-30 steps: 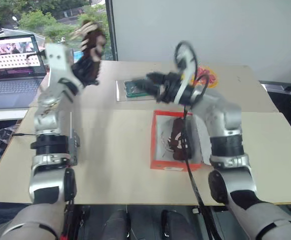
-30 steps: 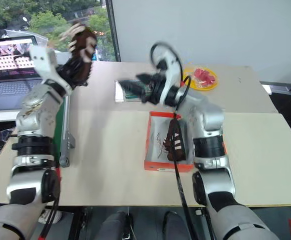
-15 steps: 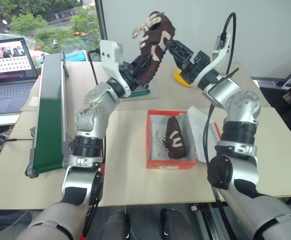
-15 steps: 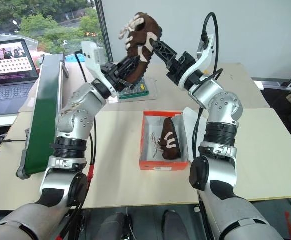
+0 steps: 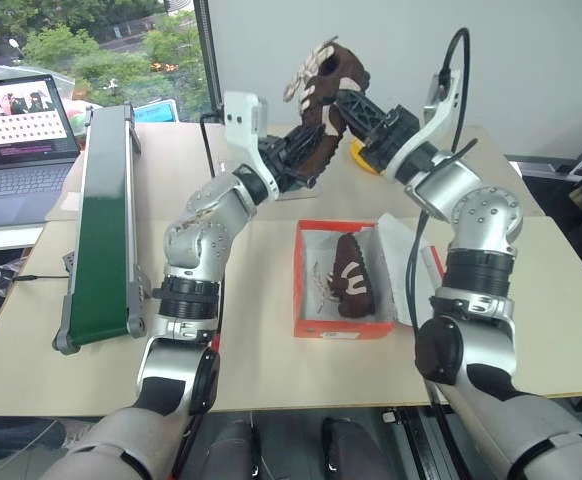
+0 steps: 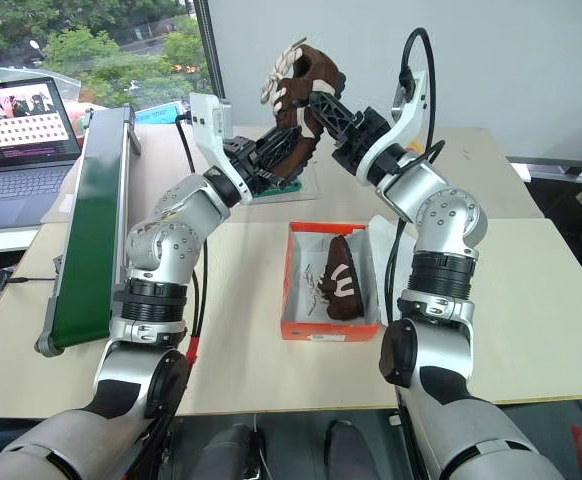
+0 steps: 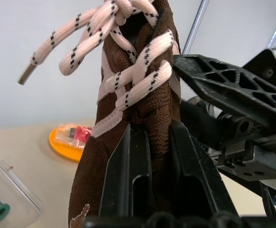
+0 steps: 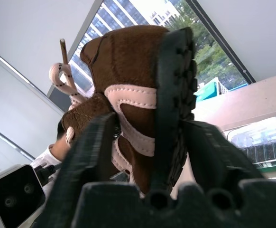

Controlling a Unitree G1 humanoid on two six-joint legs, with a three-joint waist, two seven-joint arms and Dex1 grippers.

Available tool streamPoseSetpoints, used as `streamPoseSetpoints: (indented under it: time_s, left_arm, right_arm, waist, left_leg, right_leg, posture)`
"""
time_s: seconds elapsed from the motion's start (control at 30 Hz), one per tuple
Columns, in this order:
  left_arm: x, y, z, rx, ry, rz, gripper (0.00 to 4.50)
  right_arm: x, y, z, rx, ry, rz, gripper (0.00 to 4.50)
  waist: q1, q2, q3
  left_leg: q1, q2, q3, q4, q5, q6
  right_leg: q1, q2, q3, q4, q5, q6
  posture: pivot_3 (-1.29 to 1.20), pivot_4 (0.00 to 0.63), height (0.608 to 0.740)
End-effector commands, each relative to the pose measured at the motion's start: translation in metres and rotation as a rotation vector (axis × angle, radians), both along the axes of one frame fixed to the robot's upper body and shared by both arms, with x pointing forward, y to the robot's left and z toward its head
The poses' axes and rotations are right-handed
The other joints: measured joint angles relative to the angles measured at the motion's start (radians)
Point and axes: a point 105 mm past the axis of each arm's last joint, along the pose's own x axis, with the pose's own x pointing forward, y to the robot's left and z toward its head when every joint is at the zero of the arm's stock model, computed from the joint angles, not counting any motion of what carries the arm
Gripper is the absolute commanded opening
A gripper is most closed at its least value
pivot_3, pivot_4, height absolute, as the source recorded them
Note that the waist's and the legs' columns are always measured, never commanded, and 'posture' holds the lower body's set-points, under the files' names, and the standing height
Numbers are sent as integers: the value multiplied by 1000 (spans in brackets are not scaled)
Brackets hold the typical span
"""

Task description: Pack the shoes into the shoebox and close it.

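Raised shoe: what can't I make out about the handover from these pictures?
- Raised shoe: its toe, left eye view, hidden behind the left pincer.
- Right pincer: whether its fingers press the shoe, right wrist view, the heel blocks the contact.
- Shoebox lid: right eye view, behind the right arm.

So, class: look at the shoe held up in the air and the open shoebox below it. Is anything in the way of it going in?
Nothing stands between the raised shoe and the shoebox. The other shoe already lies across the box's middle and right; only a narrow strip on the left looks free. Both the left gripper and right gripper are on the raised shoe.
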Motion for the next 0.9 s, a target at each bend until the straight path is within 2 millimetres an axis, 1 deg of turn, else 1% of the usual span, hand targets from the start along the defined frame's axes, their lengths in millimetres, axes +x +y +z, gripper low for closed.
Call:
streamPoseSetpoints:
  time_s: [0.03, 0.1, 0.13, 0.2, 0.27, 0.33, 0.37, 0.43, 0.53, 0.57, 0.6, 0.63, 0.7, 0.73, 0.77, 0.8, 0.87, 0.9]
  left_arm:
    - [-19, -15, 19, -12, -69, -98, 16]
    - [-18, -13, 18, -7, -60, -101, 16]
    - [-17, -11, 17, 1, -56, -96, 16]
    - [-14, -5, 14, 13, -45, -73, 16]
    - [-9, 7, 13, 15, -28, -40, 16]
    - [-8, 24, 15, -9, -13, -30, 1014]
    - [-9, 30, 16, -9, -17, -26, 1200]
    - [-9, 48, 17, 14, -20, 15, 2077]
    - [-13, 72, 17, 53, -19, 31, 3056]
    - [-12, 85, 17, 69, -17, 58, 3056]
    - [-12, 94, 16, 80, -16, 78, 3056]
    - [-10, 107, 15, 99, -10, 115, 3056]
    - [-11, 129, 14, 133, -7, 172, 3056]
    - [-11, 136, 12, 150, -4, 192, 3056]
    - [-13, 139, 10, 163, -1, 199, 3056]
    - [-14, 141, 7, 176, 4, 205, 3056]
    - [-16, 138, 0, 187, 14, 200, 3056]
    - [-17, 135, -3, 195, 18, 195, 3056]
  right_arm:
    - [-5, 4, 13, 20, -47, 17, 1113]
    - [-4, 5, 13, 26, -45, 16, 583]
    - [-3, 5, 13, 28, -45, 17, 446]
    - [-2, 6, 12, 26, -45, 16, 375]
    - [-2, 5, 12, 18, -46, 11, 355]
    - [0, 4, 11, -11, -53, -13, 349]
    - [1, 3, 11, -27, -58, -24, 342]
    - [4, -1, 12, -75, -68, -62, 333]
    - [8, -8, 18, -126, -78, -118, 333]
    - [10, -11, 20, -154, -74, -146, 333]
    - [12, -14, 22, -173, -70, -165, 333]
    - [15, -17, 23, -225, -50, -203, 333]
    - [22, -24, 15, -417, 37, -287, 333]
    - [23, -27, 11, -504, 79, -302, 333]
    - [22, -29, 8, -560, 102, -289, 333]
    - [16, -27, 2, -629, 111, -235, 333]
    - [5, -22, -17, -706, 177, -98, 333]
    - [2, -23, -28, -721, 225, -60, 333]
  waist:
    - [0, 0, 0]
    - [0, 0, 0]
    - [0, 0, 0]
    - [0, 0, 0]
    - [0, 0, 0]
    - [-2, 0, 0]
    - [-3, 0, 0]
    - [-5, 0, 0]
    - [-6, 1, 0]
    - [-5, 1, 0]
    - [-6, 1, 0]
    - [-5, 1, 0]
    - [-6, 1, 1]
    - [-6, 1, 1]
    - [-5, 1, 1]
    - [-4, 1, 1]
    - [2, 1, 1]
    - [3, 1, 1]
  left_leg:
    - [0, 0, 0, 0, 0, 0]
    - [0, 0, 0, 0, 0, 0]
    - [0, 0, 0, 0, 0, 0]
    - [0, 0, 0, 0, 0, 0]
    - [0, 0, 0, 0, 0, 0]
    - [0, 0, 0, 0, 0, 0]
    - [0, 0, 0, 0, 0, 0]
    - [0, 0, 0, 0, 0, 0]
    - [0, 0, 0, 0, 0, -1]
    - [0, 0, 0, 0, 0, -1]
    - [0, 0, 0, 0, 0, -1]
    - [0, 0, 0, 0, 0, -1]
    - [0, 0, 0, 0, 0, -1]
    - [0, 0, 0, -1, 0, -1]
    - [0, 0, 0, -1, 0, -1]
    - [0, 0, 0, -1, 0, -1]
    - [0, 0, 0, -1, 0, -1]
    - [0, 0, 0, -1, 0, 0]
  right_leg:
    - [0, 0, 0, 0, 0, 0]
    - [0, 0, 0, 0, 0, 0]
    - [0, 0, 0, 0, 0, 0]
    - [0, 0, 0, 0, 0, 0]
    - [0, 0, 0, 0, 0, 0]
    - [0, 0, 0, 0, 0, 0]
    - [0, 0, 0, 0, 0, 0]
    - [0, 0, 0, 0, 0, 0]
    - [0, 0, 0, 0, 0, 0]
    - [0, 0, 1, 0, 0, 0]
    - [-1, 0, 0, 0, 0, 0]
    - [-1, 0, 0, 0, 0, 0]
    - [-1, 0, 0, 0, 0, 0]
    - [-1, 0, 1, 0, 0, 0]
    - [-1, 0, 1, 0, 0, 0]
    - [-1, 0, 0, 0, 0, 0]
    - [-1, 0, 0, -1, 0, 0]
    - [0, 0, -1, -2, 0, 0]
  posture:
    - [0, 150, 740]
    - [0, 150, 740]
    - [0, 150, 740]
    - [0, 150, 740]
    - [0, 150, 740]
    - [0, 150, 740]
    - [0, 150, 740]
    - [0, 150, 740]
    - [0, 150, 740]
    - [0, 150, 740]
    - [0, 150, 740]
    - [0, 150, 740]
    - [0, 150, 740]
    - [0, 150, 740]
    - [0, 150, 740]
    - [0, 150, 740]
    - [0, 150, 740]
    - [0, 150, 740]
